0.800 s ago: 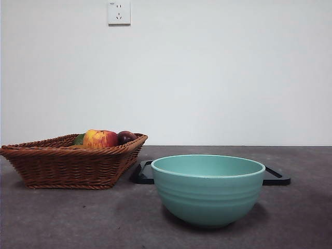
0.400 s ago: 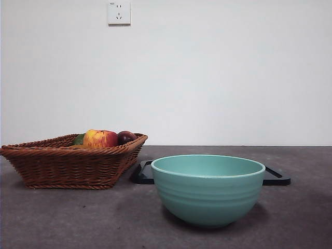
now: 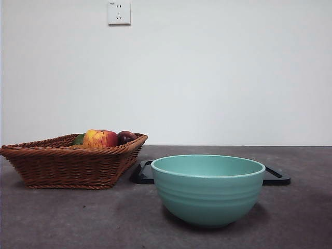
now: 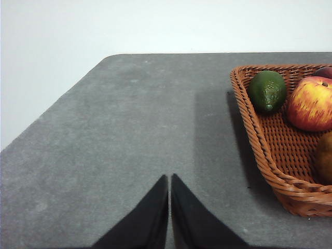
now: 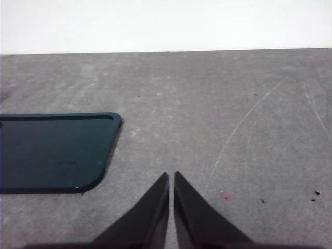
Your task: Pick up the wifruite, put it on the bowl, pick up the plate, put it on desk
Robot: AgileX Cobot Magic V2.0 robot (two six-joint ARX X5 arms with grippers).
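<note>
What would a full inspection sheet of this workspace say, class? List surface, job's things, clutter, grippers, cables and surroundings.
Surface: desk, dark grey, mottled, lightly scratched.
Job's things: mint bowl upright on the desk, nothing seen inside; brown wifruite in the wicker basket; dark plate flat behind the bowl.
Clutter: apple, green fruit, plum in the basket.
Grippers: left gripper shut, beside the basket; right gripper shut, near the plate; both hold nothing.
Cables: nothing seen.
Surroundings: white wall, socket.
</note>
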